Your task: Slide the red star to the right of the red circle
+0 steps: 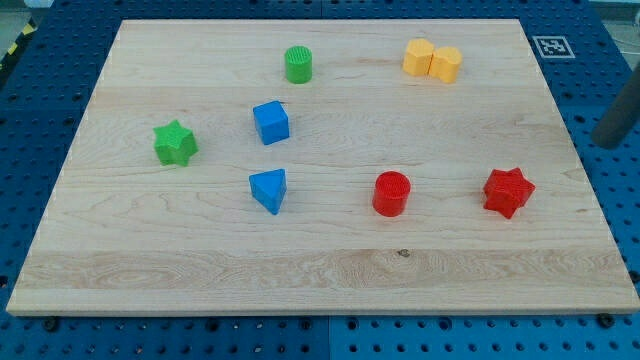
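Note:
The red star (pixel 508 191) lies on the wooden board (pixel 330 270) at the lower right. The red circle (pixel 392 193) lies to its left, with a clear gap between them. My rod shows blurred at the view's right edge, off the board, and my tip (pixel 606 145) is over the blue surface, up and to the right of the red star, well apart from it.
Two yellow blocks (pixel 432 60) touch each other at the top right. A green circle (pixel 298 64) is at the top middle, a green star (pixel 175 143) at the left, a blue cube (pixel 271 122) and a blue triangle (pixel 269 189) in the middle. A marker tag (pixel 552 46) lies beyond the board's top right corner.

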